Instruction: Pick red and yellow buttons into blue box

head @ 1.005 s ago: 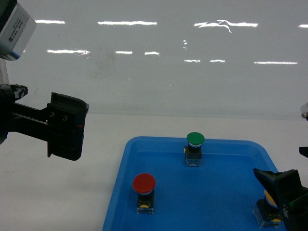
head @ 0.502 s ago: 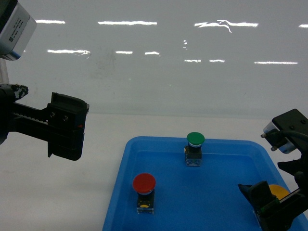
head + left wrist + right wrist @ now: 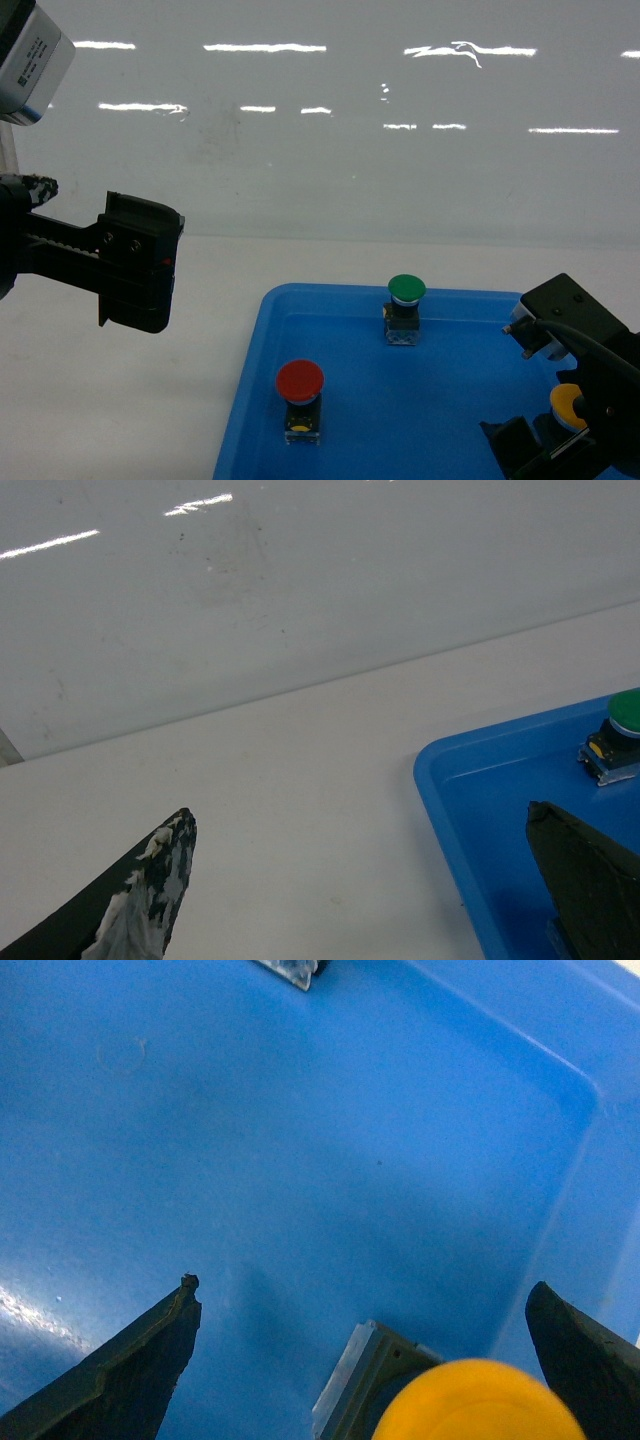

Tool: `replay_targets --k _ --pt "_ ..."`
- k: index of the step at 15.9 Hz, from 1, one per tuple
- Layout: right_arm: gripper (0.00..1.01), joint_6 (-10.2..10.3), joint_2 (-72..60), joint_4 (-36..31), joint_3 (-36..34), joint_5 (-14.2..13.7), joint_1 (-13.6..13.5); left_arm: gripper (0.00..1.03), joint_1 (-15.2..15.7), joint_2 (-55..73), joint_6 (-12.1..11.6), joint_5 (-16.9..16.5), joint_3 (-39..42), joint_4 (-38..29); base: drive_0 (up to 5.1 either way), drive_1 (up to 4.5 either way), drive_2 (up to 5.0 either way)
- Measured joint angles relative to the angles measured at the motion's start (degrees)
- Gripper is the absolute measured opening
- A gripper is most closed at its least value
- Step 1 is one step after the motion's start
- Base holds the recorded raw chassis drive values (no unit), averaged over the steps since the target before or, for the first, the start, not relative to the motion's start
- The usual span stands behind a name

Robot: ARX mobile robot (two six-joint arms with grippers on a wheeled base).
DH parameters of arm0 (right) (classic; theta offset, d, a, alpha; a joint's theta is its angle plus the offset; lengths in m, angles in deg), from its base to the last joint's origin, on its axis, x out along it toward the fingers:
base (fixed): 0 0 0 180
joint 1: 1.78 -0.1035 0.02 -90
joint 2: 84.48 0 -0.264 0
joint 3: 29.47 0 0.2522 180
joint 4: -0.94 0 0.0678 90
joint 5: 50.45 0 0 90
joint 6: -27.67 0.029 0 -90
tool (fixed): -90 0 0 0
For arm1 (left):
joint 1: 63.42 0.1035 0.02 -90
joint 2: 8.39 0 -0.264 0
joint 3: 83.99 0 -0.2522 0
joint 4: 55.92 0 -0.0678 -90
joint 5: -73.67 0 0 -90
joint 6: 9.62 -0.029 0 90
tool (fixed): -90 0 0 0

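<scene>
Right gripper [image 3: 365, 1360] spread wide around the yellow button [image 3: 478, 1400] in the tray's [image 3: 440, 400] near right corner, red button [image 3: 300, 385] near left in tray, green button [image 3: 405, 292] farther back, left gripper [image 3: 370, 880] open above the white table [image 3: 120, 400]

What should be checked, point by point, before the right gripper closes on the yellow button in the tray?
1. Right gripper jaws open: ok.
2. Yellow-capped push button on its clear switch block lies between the jaws: ok, though off centre toward the right one.
3. Button clear of the shallow blue plastic tray wall: cannot tell; it sits near the corner.
4. Red-capped push button and green-capped push button away from the grasp: ok.
5. Left gripper out of the way, open: ok.
6. Deep blue box in view: not ok.
</scene>
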State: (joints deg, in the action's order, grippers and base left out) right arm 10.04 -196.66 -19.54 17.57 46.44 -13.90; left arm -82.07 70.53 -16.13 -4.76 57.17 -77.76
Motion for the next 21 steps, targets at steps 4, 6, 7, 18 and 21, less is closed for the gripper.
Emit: replay_targets --k 4,6,7,18,21 --pt "0.87 0.2 -4.4 -4.1 -1.8 -2.3 -0.8 0.98 0.0 0.0 0.0 0.0 0.0 0.0 0.0 0.00 0.0" --pt "0.64 0.2 -5.5 -5.3 -2.0 -2.7 -0.2 0.98 0.0 0.0 0.0 0.0 0.0 0.0 0.0 0.00 0.0" --pt "0.50 0.1 -5.9 -6.1 -2.2 -3.3 -0.2 0.98 0.0 0.0 0.0 0.0 0.0 0.0 0.0 0.00 0.0" --pt "0.27 16.9 38.5 -16.3 -20.1 -2.5 17.0 0.98 0.0 0.0 0.0 0.0 0.0 0.0 0.0 0.00 0.0" --pt "0.27 17.8 78.0 12.1 -28.3 2.4 23.1 0.98 0.0 0.0 0.0 0.0 0.0 0.0 0.0 0.00 0.0"
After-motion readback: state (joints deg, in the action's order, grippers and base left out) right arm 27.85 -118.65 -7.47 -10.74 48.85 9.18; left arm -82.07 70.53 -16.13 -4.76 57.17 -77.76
